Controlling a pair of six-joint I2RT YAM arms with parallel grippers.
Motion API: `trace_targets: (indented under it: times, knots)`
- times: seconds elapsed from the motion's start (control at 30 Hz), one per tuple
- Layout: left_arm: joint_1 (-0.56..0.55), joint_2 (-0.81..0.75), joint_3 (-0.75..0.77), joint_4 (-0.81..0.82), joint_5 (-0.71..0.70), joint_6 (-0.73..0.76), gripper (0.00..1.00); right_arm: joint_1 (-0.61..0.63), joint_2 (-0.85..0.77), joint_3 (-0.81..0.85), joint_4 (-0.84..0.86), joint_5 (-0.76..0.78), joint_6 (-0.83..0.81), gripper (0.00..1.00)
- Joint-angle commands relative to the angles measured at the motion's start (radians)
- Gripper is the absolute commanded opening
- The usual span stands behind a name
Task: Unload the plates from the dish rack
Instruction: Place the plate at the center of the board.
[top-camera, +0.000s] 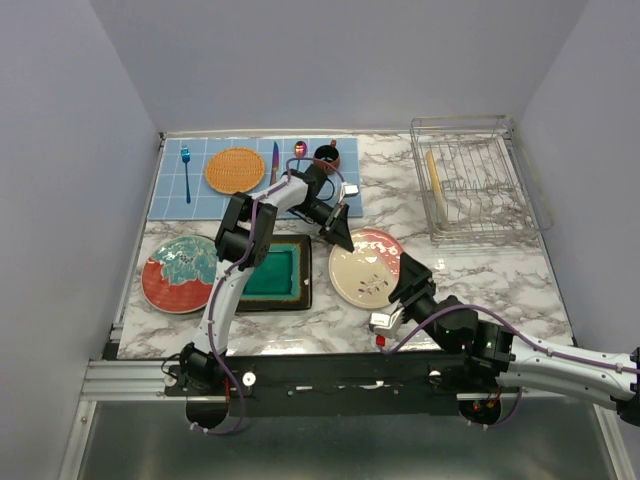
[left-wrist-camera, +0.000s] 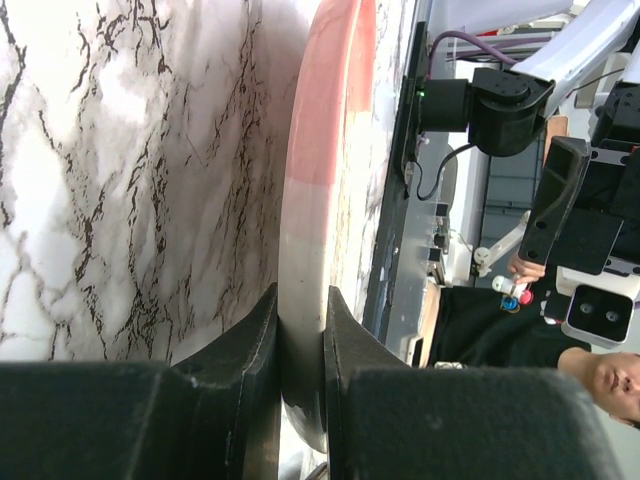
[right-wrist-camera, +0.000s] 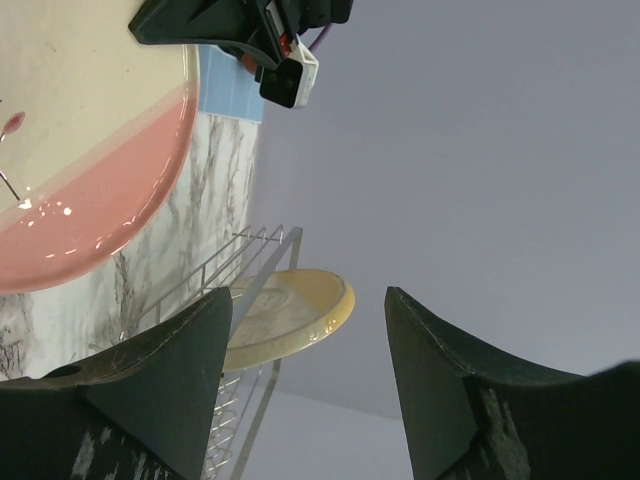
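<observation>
One view, the left wrist's, shows the left pincer (left-wrist-camera: 300, 300) clamped on the pink-rimmed plate (left-wrist-camera: 320, 120); right pincer (right-wrist-camera: 308, 296) gapes.

The left arm (top-camera: 225, 295) rises from its base at the near left, bends at a high elbow and reaches forward and to the right, with the wrist tipped down. The left gripper (left-wrist-camera: 301, 310) is pinched on the rim of a plate (left-wrist-camera: 322, 140), one finger (left-wrist-camera: 245, 350) on each face. The right arm (top-camera: 545, 362) lies low, stretching from the near right toward the middle. The right gripper (right-wrist-camera: 308, 305) is spread wide with nothing between its fingers, just beside the same plate
</observation>
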Motion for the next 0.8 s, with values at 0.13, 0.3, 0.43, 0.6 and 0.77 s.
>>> trace_targets:
  times: [0.13,0.3,0.43,0.6,0.77]
  knots:
    - [-0.004,0.018,0.037,0.035,-0.092,0.030,0.16,-0.001,-0.014,-0.006,-0.005,-0.009,-0.005,0.71]
    - [-0.002,0.024,0.041,0.031,-0.103,0.037,0.22,-0.002,-0.016,-0.009,-0.005,-0.017,-0.008,0.71]
    - [0.001,0.028,0.043,0.031,-0.107,0.035,0.26,-0.001,-0.017,-0.008,-0.010,-0.014,-0.007,0.71]
    - [0.002,0.039,0.047,0.027,-0.123,0.037,0.30,-0.002,-0.019,-0.008,-0.016,-0.014,-0.005,0.71]
    - [0.002,0.044,0.047,0.018,-0.136,0.046,0.35,-0.001,-0.022,-0.009,-0.022,-0.017,-0.002,0.70]
